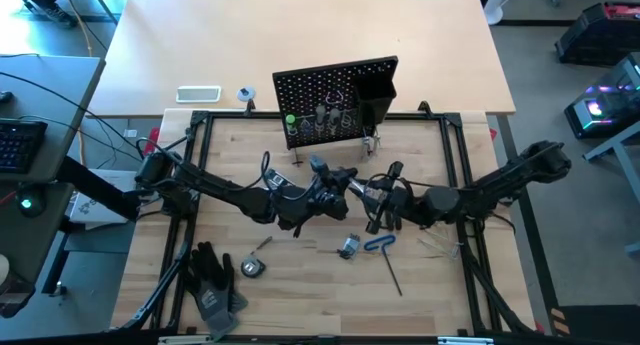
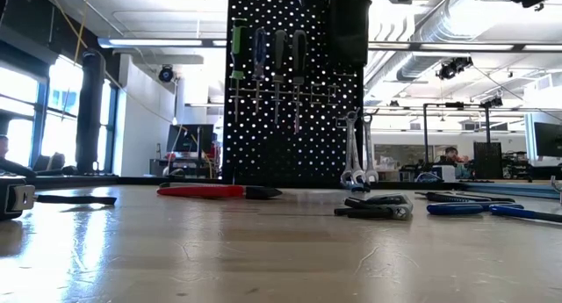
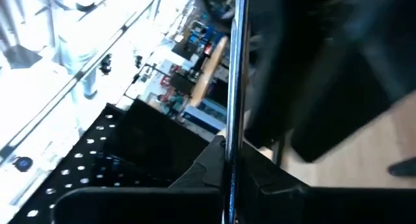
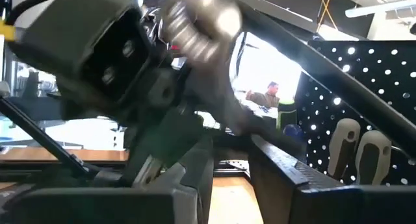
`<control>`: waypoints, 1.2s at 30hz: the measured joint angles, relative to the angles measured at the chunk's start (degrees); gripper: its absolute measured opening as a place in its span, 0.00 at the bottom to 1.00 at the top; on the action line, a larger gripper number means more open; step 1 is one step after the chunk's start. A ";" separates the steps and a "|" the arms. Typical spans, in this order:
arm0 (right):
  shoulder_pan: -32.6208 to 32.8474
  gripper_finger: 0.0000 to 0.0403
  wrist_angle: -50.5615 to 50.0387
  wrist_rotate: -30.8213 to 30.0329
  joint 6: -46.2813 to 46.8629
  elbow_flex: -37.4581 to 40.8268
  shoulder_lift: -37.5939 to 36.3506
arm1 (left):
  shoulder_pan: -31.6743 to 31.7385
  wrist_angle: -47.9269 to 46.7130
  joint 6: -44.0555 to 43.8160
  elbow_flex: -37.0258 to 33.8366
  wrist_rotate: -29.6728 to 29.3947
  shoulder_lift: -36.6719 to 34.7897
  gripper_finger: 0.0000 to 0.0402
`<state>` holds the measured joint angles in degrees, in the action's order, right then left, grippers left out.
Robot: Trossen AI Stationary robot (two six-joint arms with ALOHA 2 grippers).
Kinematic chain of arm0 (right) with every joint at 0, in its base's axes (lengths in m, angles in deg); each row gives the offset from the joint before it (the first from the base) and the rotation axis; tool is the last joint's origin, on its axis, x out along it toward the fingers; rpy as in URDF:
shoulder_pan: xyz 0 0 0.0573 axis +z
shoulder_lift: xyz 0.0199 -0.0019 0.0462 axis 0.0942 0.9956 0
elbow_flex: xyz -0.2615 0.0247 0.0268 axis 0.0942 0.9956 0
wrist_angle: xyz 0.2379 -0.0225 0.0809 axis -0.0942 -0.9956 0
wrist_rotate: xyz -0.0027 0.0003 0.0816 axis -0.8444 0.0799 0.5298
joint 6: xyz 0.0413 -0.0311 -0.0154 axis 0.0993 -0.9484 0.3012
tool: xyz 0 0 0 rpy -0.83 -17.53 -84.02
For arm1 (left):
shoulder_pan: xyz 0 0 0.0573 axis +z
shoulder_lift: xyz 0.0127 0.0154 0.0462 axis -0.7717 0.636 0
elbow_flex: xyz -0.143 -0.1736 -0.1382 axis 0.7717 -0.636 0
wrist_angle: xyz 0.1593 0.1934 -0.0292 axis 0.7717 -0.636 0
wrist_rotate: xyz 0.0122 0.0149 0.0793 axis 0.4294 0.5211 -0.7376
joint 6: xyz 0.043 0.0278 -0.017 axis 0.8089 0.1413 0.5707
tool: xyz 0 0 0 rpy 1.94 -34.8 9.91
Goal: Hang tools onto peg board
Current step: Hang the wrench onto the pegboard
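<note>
The black peg board (image 1: 335,100) stands upright at the table's far side, with screwdrivers (image 2: 268,57) in its ring holders and silver wrenches (image 2: 354,158) hanging low on it. Both arms meet in mid-air in front of it. My left gripper (image 1: 343,181) is shut on a thin silver tool (image 1: 357,188). My right gripper (image 1: 373,192) faces it from the table's right, fingers apart in its wrist view (image 4: 231,178). A blue-handled hex key (image 1: 381,244), pliers (image 2: 373,207) and a red-black flat tool (image 2: 215,191) lie on the table. My left gripper (image 3: 227,185) pinches the silver tool between its two fingertips. From there the thin shaft (image 3: 236,62) runs on, straight and bare. The tool is lifted clear of the table, its other end toward my right gripper.
Black work gloves (image 1: 213,282) and a tape measure (image 1: 252,267) lie at the near left. A small silver part (image 1: 347,247) sits beside the hex key. A white flat device (image 1: 198,94) lies beyond the board, to its left. A black frame (image 1: 200,135) rims the work area.
</note>
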<state>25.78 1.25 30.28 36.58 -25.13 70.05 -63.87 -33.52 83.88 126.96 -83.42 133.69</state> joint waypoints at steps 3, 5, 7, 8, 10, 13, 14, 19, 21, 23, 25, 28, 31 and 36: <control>0.53 0.22 0.15 -0.95 1.17 0.02 -0.52 | -0.24 1.51 2.19 0.07 -1.27 -0.08 0.00; 0.51 0.22 1.25 -1.07 3.48 0.02 -0.86 | -0.27 2.25 3.29 0.07 -1.89 -0.08 0.00; 0.51 0.22 2.42 -1.13 5.26 0.02 -0.89 | -0.27 2.99 3.79 0.07 -2.30 -0.08 0.00; 0.49 0.22 3.13 -1.06 5.38 0.02 -0.89 | -0.27 3.68 3.81 0.07 -2.31 -0.08 0.00; 0.47 0.22 5.28 -0.78 5.27 0.02 -0.89 | -0.21 4.10 3.83 0.07 -2.31 -0.08 0.00; 0.47 0.22 7.68 -0.49 4.78 0.02 -0.91 | -0.13 4.12 4.11 0.07 -2.35 -0.08 0.00; 0.47 0.22 8.38 -0.47 3.88 0.02 -0.91 | -0.13 4.15 4.40 0.07 -2.58 -0.08 0.00; 0.47 0.22 10.26 -0.49 3.26 0.04 -0.95 | -0.11 4.35 6.74 0.07 -3.62 -0.08 0.00; 0.68 0.22 9.49 -0.52 5.55 0.06 -1.30 | -0.12 4.24 10.30 0.07 -4.68 -0.08 0.00; 1.48 0.22 7.51 -0.87 6.90 0.06 -2.02 | -0.13 3.89 14.72 0.07 -5.44 -0.08 0.00; 2.27 0.22 4.65 -1.62 8.53 0.08 -3.19 | -0.15 3.93 18.90 0.09 -6.08 -0.08 0.00; 3.49 0.22 -0.46 -2.89 11.78 0.08 -5.75 | -0.30 4.03 24.33 0.14 -6.91 -0.08 0.00; 4.00 0.22 -2.61 -2.62 15.80 0.08 -7.33 | -0.19 5.52 27.72 0.15 -7.89 -0.08 0.00; 3.66 0.22 -2.16 0.70 19.90 0.08 -7.62 | -0.08 9.46 30.50 0.06 -7.87 -0.04 0.00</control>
<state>29.43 -0.91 30.98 56.48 -25.05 62.43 -63.95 -24.06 114.39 127.01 -91.30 133.65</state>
